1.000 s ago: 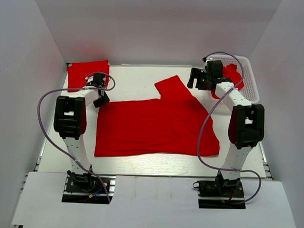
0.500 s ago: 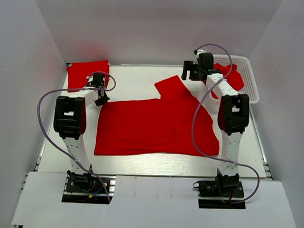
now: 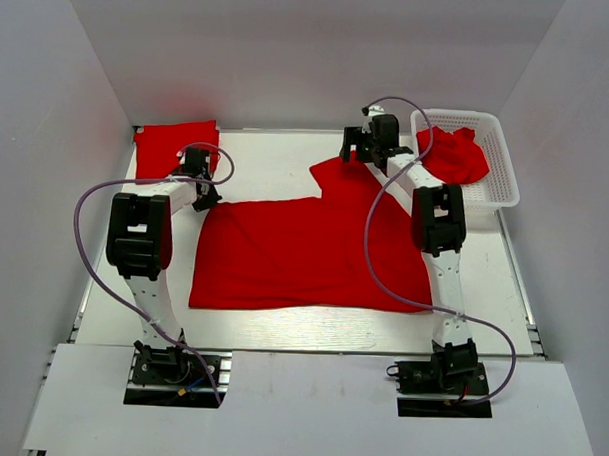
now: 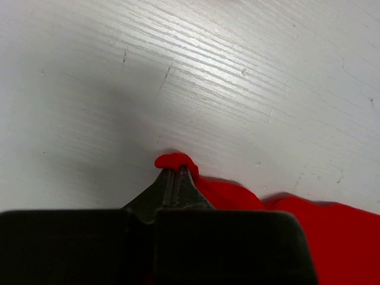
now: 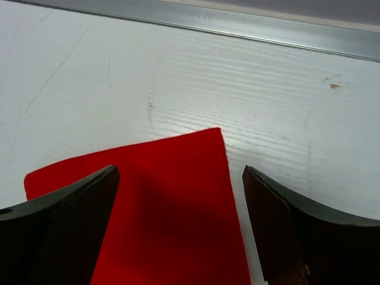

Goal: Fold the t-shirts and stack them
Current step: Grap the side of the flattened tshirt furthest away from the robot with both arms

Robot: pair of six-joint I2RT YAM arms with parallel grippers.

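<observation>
A red t-shirt (image 3: 314, 250) lies spread on the white table, one sleeve (image 3: 344, 175) pointing to the back. My left gripper (image 3: 202, 197) is shut on the shirt's back-left corner (image 4: 173, 161), a small pinch of cloth showing past the tips. My right gripper (image 3: 359, 155) is open and hovers over the end of the sleeve (image 5: 172, 208), the left finger above it, the right finger just past its right edge and clear of the cloth. A folded red t-shirt (image 3: 174, 145) lies at the back left. Another crumpled red t-shirt (image 3: 452, 155) sits in the basket.
A white lattice basket (image 3: 496, 190) stands at the back right. A metal rail (image 5: 237, 24) runs along the table's back edge, just past the sleeve. White walls close in the table on three sides.
My right gripper has swung left from the basket to above the sleeve end. My left gripper has shifted slightly toward the shirt's back-left corner.
</observation>
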